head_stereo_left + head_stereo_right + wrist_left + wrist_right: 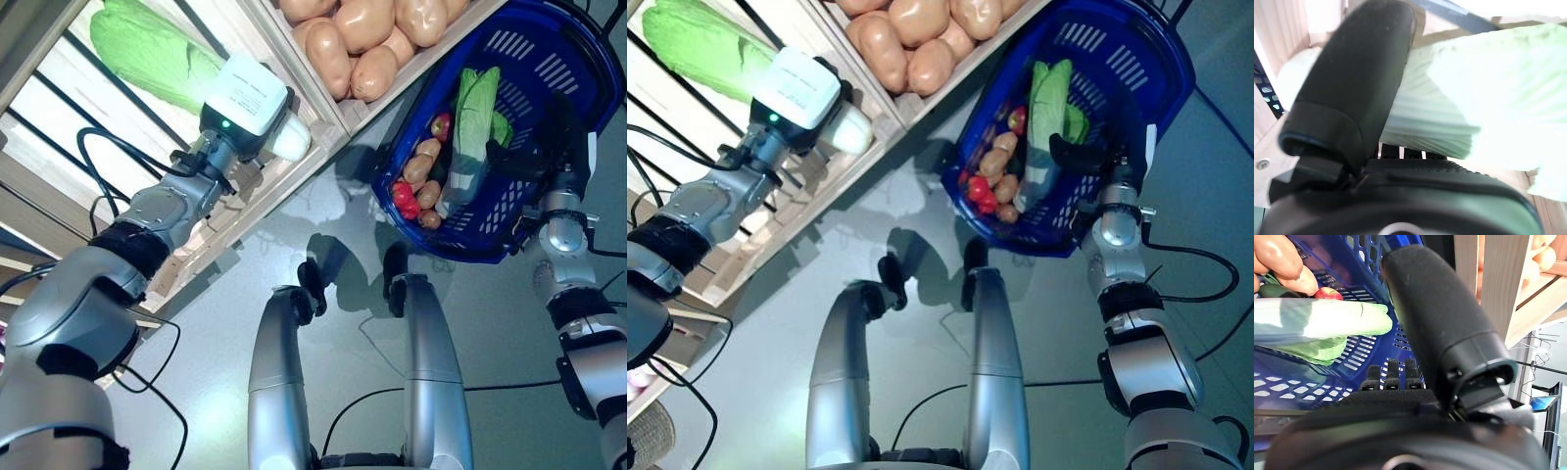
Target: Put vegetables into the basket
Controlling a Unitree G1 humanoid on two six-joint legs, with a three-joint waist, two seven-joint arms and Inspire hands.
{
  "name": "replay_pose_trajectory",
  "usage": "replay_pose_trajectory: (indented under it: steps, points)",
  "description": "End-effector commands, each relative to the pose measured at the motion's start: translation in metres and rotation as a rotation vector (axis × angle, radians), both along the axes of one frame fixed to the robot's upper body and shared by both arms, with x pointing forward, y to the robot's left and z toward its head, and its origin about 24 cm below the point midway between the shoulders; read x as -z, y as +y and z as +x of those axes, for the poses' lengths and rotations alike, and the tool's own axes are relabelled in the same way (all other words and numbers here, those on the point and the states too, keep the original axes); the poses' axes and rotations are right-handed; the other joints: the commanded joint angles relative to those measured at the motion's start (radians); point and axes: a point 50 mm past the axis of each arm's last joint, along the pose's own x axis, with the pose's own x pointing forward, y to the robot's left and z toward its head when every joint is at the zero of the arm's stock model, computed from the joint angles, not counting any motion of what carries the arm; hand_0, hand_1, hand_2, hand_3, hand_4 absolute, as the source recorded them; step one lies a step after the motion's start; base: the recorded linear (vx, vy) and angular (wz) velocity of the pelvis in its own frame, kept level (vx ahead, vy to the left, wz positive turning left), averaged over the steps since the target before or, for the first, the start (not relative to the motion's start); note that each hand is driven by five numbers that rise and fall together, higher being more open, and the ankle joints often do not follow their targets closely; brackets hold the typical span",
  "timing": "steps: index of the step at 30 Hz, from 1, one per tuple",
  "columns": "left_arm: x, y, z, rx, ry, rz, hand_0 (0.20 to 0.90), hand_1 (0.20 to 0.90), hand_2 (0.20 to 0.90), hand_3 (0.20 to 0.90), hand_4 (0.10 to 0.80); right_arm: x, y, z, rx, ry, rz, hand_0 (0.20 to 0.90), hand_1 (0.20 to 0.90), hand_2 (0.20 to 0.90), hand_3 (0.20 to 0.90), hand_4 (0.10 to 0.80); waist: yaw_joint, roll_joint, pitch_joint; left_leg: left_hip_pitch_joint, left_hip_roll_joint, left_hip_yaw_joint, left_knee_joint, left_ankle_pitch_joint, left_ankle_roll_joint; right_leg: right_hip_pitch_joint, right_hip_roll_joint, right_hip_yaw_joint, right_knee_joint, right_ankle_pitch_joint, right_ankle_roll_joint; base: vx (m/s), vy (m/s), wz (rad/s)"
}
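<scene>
The blue plastic basket (588,59) stands on the floor at the right. In it lie a long green leafy cabbage (475,117), potatoes (421,166), small red vegetables (404,196) and a round red one (441,125). My right hand (1087,157) waits at the basket's near rim with its fingers (1391,374) straight, holding nothing. My left arm reaches into a crate of the wooden stand. There my left hand's thumb (1356,88) lies against a pale green napa cabbage (147,49), which also shows in the left wrist view (1474,88). Its fingers are hidden under the wrist.
The wooden stand (323,127) with slatted crates runs across the top left, its corner close to the basket. Grey floor (294,235) lies between the stand and the basket.
</scene>
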Motion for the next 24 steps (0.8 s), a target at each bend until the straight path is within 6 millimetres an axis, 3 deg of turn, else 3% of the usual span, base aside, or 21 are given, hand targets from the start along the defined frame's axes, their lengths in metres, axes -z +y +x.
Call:
replay_pose_trajectory:
  steps: [1, 12, 16, 20, 24]
  points:
    - [0.005, -0.006, 0.003, 0.0, 0.066, -0.048, 0.3, 0.3, 0.3, 0.3, 0.4, -0.043, -0.006, -0.007, 0.023, -0.224, 0.068, 0.9, 0.9, 0.9, 0.9, 0.8, -0.017, -0.021, -0.004, 0.093, -0.022, 0.018, -0.117, -0.007, -0.022, 0.125, -0.019, -0.051, -0.108, 0.041, 0.0, 0.0, 0.0, 0.0]
    - [0.013, 0.019, -0.005, -0.003, 0.076, -0.214, 0.3, 0.3, 0.3, 0.3, 0.4, -0.031, 0.001, -0.013, -0.039, -0.24, 0.076, 0.9, 0.9, 0.9, 0.9, 0.8, -0.009, -0.038, -0.004, 0.268, -0.011, 0.036, -0.181, 0.001, -0.036, 0.308, -0.023, -0.093, -0.19, 0.037, 0.002, 0.026, -0.004, 0.01]
    - [0.015, 0.036, -0.013, 0.02, 0.056, -0.368, 0.3, 0.3, 0.3, 0.3, 0.4, -0.03, 0.015, -0.016, -0.089, -0.26, 0.014, 0.9, 0.9, 0.9, 0.9, 0.8, -0.004, -0.044, -0.004, 0.356, -0.014, 0.029, -0.198, 0.002, -0.039, 0.4, -0.02, -0.103, -0.209, 0.027, -0.007, 0.009, 0.004, 0.02]
    - [0.025, 0.051, -0.019, 0.02, 0.081, -0.62, 0.3, 0.3, 0.3, 0.3, 0.4, -0.02, 0.02, -0.02, 0.014, -0.247, -0.032, 0.9, 0.9, 0.9, 0.9, 0.8, 0.001, -0.047, -0.027, 0.446, -0.019, 0.024, -0.227, 0.004, -0.036, 0.491, -0.023, -0.111, -0.233, 0.011, -0.018, 0.029, -0.007, 0.01]
    - [0.051, 0.065, -0.03, 0.02, 0.131, -0.848, 0.3, 0.3, 0.3, 0.3, 0.4, 0.012, 0.038, -0.022, -0.086, -0.141, 0.033, 0.9, 0.9, 0.9, 0.9, 0.8, 0.007, -0.058, -0.087, 0.569, -0.031, 0.021, -0.316, 0.032, -0.034, 0.613, -0.023, -0.119, -0.306, 0.012, -0.033, 0.074, -0.024, 0.04]
